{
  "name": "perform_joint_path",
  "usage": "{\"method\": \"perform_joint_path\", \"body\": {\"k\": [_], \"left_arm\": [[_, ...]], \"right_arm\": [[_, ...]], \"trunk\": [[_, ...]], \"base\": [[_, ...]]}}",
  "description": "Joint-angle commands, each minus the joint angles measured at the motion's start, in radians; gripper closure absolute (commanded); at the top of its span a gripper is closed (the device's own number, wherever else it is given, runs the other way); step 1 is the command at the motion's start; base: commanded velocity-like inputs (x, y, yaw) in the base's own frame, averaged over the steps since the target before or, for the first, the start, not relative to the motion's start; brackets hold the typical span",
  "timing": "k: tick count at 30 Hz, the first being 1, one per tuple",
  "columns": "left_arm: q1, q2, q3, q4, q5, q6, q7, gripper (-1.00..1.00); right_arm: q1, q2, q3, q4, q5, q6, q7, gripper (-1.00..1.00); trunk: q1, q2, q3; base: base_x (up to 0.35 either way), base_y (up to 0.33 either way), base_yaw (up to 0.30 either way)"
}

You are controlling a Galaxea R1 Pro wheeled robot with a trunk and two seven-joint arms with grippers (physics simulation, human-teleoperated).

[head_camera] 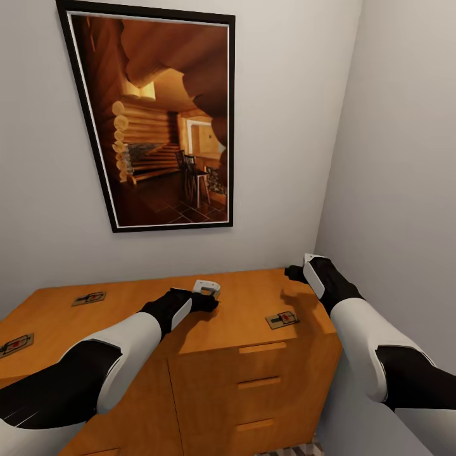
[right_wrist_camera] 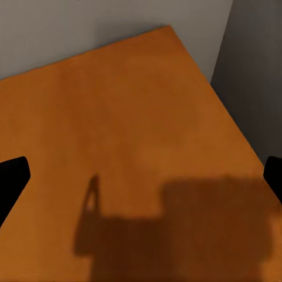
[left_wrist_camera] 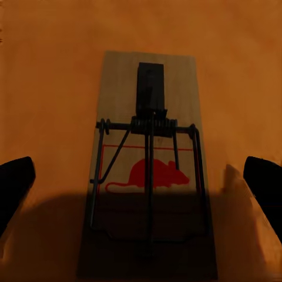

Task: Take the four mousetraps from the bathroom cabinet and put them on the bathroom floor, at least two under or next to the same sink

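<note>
Three mousetraps lie flat on the orange-brown cabinet [head_camera: 266,297] top: one [head_camera: 282,319] near front right corner, one [head_camera: 88,297] toward back left, one [head_camera: 15,345] at left edge. Fourth mousetrap [left_wrist_camera: 150,170]: tan board, wire bar, red mouse print, flat on the top.

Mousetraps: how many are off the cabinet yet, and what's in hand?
None looks moved: three mousetraps lie on the cabinet top in the head view. In hand: the left gripper hangs open over a trap, not gripping it. The right gripper is open over bare wood. Left: all four to the floor.
</note>
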Motion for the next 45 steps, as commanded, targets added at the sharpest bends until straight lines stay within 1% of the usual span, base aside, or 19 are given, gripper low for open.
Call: {"method": "perform_joint_path", "body": {"k": [1, 6, 11, 15, 42, 45], "left_arm": [[0.000, 0.000, -0.002, 0.007, 0.009, 0.005, 0.000, 1.00], [0.000, 0.000, -0.002, 0.007, 0.009, 0.005, -0.001, 1.00], [0.000, 0.000, -0.002, 0.007, 0.009, 0.005, -0.003, 1.00], [0.000, 0.000, -0.002, 0.007, 0.009, 0.005, -0.003, 1.00], [0.000, 0.000, -0.002, 0.007, 0.011, 0.005, -0.006, 1.00], [0.000, 0.000, -0.002, 0.007, 0.011, 0.005, -0.006, 1.00]], "right_arm": [[-0.001, 0.000, -0.002, -0.002, -0.011, 0.003, -0.008, -1.00], [-0.001, 0.000, -0.002, -0.002, -0.010, 0.003, -0.008, -1.00], [0.000, -0.001, -0.004, -0.001, 0.016, 0.001, -0.007, -1.00], [-0.001, -0.001, -0.003, -0.001, 0.024, 0.000, -0.006, -1.00], [-0.001, -0.001, -0.002, -0.001, 0.026, 0.000, -0.008, -1.00], [-0.001, -0.001, -0.002, -0.001, 0.026, 0.000, -0.008, -1.00]], "trunk": [[0.000, -0.001, -0.001], [0.000, -0.001, -0.001], [0.000, -0.001, -0.001], [0.000, -0.001, -0.001], [0.000, -0.001, -0.001], [-0.011, 0.020, 0.008]], "base": [[0.000, 0.000, 0.000], [0.000, 0.000, 0.000], [0.000, 0.000, 0.000], [0.000, 0.000, 0.000], [0.000, 0.000, 0.000], [0.000, 0.000, 0.000]]}}
